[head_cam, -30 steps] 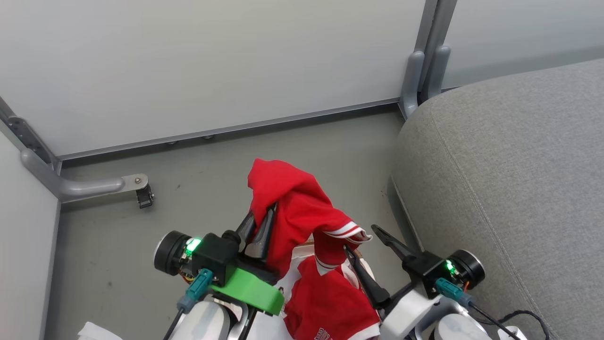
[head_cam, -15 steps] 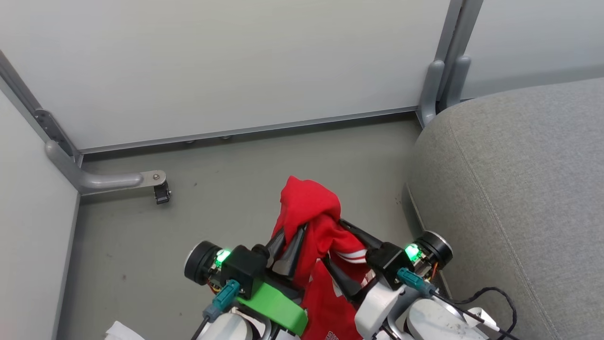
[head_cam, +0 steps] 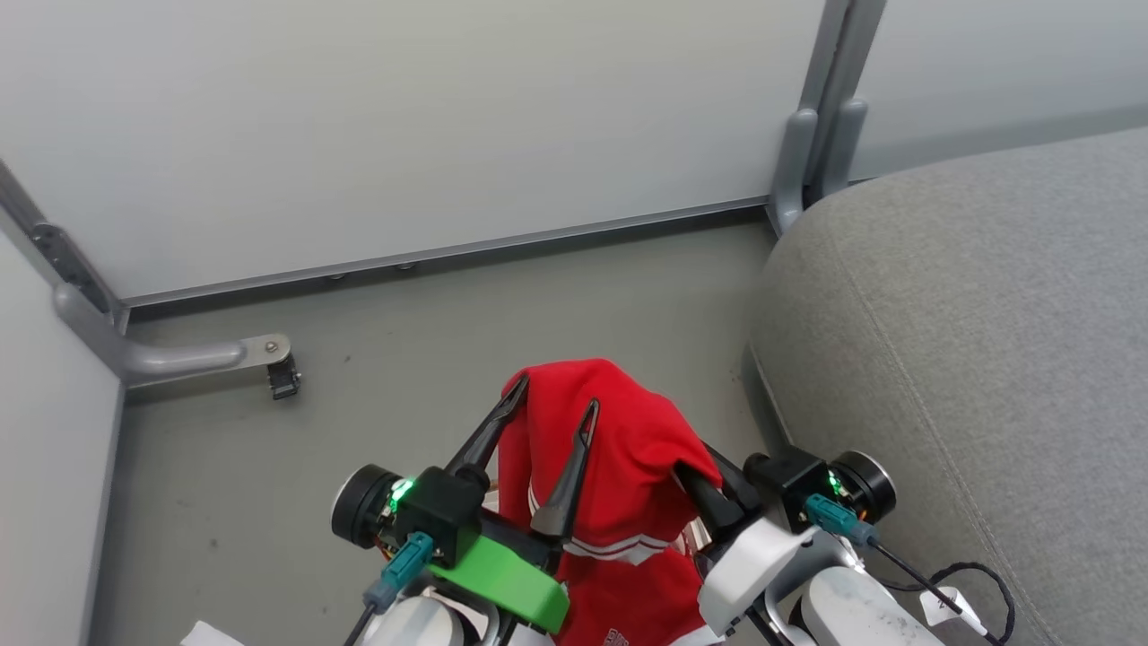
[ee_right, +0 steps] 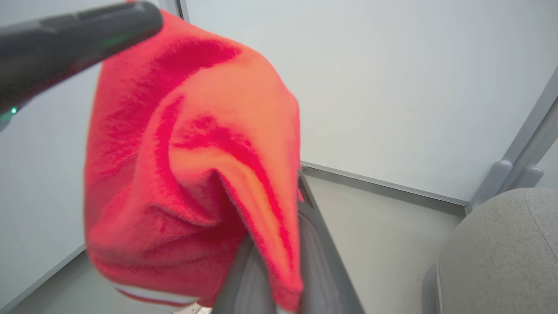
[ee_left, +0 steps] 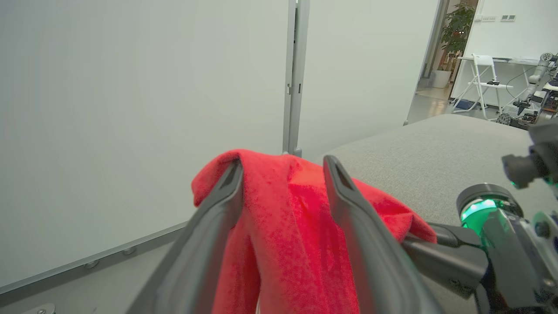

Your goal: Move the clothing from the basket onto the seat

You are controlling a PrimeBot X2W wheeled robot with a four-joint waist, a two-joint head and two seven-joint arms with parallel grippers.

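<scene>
Red clothing [head_cam: 628, 440] is up in the air, folks, hanging like a tent above the floor [head_cam: 538, 296], just off the left rounded corner of the grey seat [head_cam: 969, 359] and apart from it.

Left claw [head_cam: 555, 397] is spread wide. Its two dark fingers stand apart in a V, one along the cloth's left edge, the other lying against the front of the fabric, and nothing is squeezed between them. In the left wrist view the cloth fills the gap between those fingers and spills past both.

Right claw [head_cam: 713, 484] comes in from the seat side, its tips buried under the cloth's right fold. The right wrist view has its fingers pressed together with a red fold nipped between them, so the pinch is on the right.

Long axis runs top to bottom. The bunched peak points up and away from the robot, toward the wall panels [head_cam: 404, 117], and the body hangs down toward the robot. White striped trim [head_cam: 603, 549] crosses near the lower end, and a scrap of white lettering is cut off at the head view's bottom edge.
</scene>
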